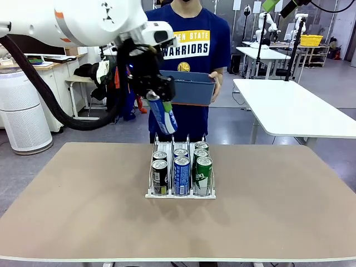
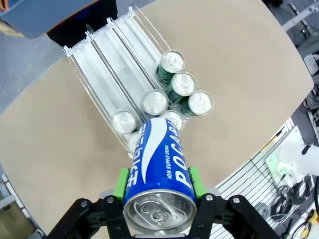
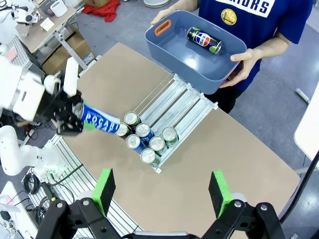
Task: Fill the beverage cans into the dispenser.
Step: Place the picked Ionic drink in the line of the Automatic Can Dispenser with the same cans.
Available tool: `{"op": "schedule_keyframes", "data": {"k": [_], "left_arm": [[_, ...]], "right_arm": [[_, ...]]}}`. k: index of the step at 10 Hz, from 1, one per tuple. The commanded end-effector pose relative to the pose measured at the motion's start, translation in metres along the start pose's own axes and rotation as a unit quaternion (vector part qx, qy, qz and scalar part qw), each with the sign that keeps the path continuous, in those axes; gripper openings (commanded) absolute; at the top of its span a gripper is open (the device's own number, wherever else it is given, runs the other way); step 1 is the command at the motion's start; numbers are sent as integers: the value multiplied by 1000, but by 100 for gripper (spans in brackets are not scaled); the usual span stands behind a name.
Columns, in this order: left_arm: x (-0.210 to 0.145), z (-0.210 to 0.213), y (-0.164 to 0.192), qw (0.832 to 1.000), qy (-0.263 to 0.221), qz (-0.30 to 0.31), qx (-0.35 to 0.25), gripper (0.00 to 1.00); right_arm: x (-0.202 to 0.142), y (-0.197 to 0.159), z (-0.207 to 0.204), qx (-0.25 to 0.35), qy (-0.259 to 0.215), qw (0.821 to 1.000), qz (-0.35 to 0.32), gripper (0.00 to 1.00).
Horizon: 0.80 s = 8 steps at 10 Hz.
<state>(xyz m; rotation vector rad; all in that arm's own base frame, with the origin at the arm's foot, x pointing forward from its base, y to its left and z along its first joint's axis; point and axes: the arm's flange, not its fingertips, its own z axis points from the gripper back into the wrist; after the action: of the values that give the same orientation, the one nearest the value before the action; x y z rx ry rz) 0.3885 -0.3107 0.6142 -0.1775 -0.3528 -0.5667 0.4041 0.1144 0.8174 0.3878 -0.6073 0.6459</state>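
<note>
I judge the job well along but not finished: the dispenser [image 2: 107, 64] sits in the middle of the table [image 1: 83, 211] with what I count as seven cans crowded at its low front end, nearest my side. There are two dark cans [image 1: 159, 177] in the left lane, two blue cans [image 1: 182, 175] in the middle lane and three green cans [image 1: 203, 175] in the right lane. The rear half of every lane is bare wire and white base. The left fingers [image 2: 119, 183] are clamped on a blue Pocari can [image 1: 164, 114], green pads on either side of its body near the silver top. They hold it tilted in the air above and just short of the low front end of the rack, bottom pointing down toward the lanes. It touches nothing yet, so by my reading this one goes into the middle lane behind the other blue cans. The right fingers [image 3: 104, 191] stand wide apart with nothing between them, high over the near side of the table. Across the table a person's hand [image 3: 244, 67] holds a blue-grey bin [image 3: 172, 45] just beyond the rack's far end. One dark can with a red, white and blue logo [image 3: 204, 41] lies on its side in it, so I reckon that at least this and the can in hand are left to load. The held can looks clean and undented, blue with a white swoosh and white lettering, its pull tab intact. It is a slim, smooth cylinder that should roll readily down a lane.
</note>
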Motion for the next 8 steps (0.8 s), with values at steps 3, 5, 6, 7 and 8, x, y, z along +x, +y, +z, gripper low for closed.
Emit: {"op": "schedule_keyframes", "data": {"k": [3, 5, 6, 7, 8], "left_arm": [[-30, -39, -56, 1000, -7, 13, 20, 57], [-33, -69, -73, 1000, 7, -16, 4, 57], [-35, -81, -73, 999, 18, -24, -11, 57], [-38, -93, -70, 998, 35, -39, -22, 57], [-42, -105, -68, 997, 44, -55, -27, 57]], "right_arm": [[-1, 0, 1, 0, 0, 1000, 0, 100], [-1, 0, 1, 0, 0, 1000, 0, 100], [-1, 0, 1, 0, 0, 1000, 0, 100], [-1, 0, 1, 0, 0, 1000, 0, 100], [-1, 0, 1, 0, 0, 1000, 0, 100]]}}
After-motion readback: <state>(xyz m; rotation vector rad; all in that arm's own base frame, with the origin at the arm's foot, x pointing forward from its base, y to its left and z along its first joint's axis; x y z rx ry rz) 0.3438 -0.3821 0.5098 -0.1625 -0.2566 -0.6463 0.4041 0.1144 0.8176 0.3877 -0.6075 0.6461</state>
